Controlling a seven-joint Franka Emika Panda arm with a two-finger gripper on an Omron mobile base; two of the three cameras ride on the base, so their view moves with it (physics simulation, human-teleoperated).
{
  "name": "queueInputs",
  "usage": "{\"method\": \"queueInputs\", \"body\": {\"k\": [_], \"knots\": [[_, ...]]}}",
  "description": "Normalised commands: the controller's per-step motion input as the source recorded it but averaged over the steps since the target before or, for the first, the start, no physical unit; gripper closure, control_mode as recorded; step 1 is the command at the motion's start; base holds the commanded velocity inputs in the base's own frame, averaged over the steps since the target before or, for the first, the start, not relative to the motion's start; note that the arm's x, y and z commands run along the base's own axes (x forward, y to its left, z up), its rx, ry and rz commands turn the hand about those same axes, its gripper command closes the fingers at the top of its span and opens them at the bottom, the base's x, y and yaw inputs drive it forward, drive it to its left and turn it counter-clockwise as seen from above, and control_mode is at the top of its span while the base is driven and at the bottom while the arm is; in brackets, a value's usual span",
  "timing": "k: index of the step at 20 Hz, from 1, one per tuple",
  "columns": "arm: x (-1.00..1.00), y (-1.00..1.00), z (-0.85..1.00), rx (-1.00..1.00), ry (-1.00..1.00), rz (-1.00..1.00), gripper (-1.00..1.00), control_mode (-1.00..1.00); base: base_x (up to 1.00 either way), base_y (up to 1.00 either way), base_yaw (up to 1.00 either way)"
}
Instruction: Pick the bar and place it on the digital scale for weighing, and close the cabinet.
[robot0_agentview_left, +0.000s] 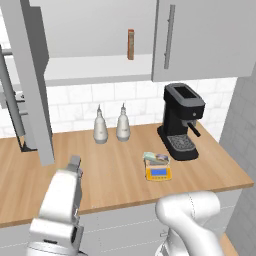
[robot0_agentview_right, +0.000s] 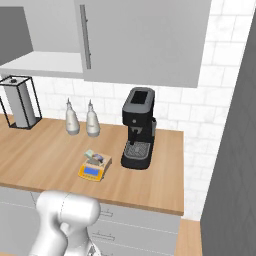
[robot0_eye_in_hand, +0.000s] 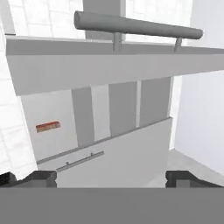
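The bar (robot0_agentview_left: 156, 158) is seen lying on the digital scale (robot0_agentview_left: 159, 173), just left of the coffee machine (robot0_agentview_left: 181, 121). The open cabinet door (robot0_agentview_left: 33, 80) stands up and left of the gripper (robot0_eye_in_hand: 111, 178), whose jaws are spread wide and empty, its handle (robot0_eye_in_hand: 135, 26) lying crosswise ahead

Grey cabinet (robot0_agentview_left: 200, 40) with slim grey handles; red-orange box (robot0_agentview_left: 130, 44) inside. Warm wood-grain desk (robot0_agentview_left: 115, 175). Yellow-orange digital scale (robot0_agentview_left: 158, 173) (blue display), grey-tan and pale green bar (robot0_agentview_left: 156, 158). Black coffee machine (robot0_agentview_left: 181, 120). 2 pale grey bottles (robot0_agentview_left: 111, 126). White tiles (robot0_agentview_right: 200, 120).
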Motion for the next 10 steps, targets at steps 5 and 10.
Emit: {"method": "queueInputs", "body": {"k": [5, 10], "knots": [[0.60, 0.75, -0.51, -0.05, -0.08, -0.15, -1.00, -1.00, 0.00, 0.00, 0.00], [0.77, 0.38, -0.27, 0.00, 0.00, -0.09, -1.00, -1.00, 0.00, 0.00, 0.00]]}}
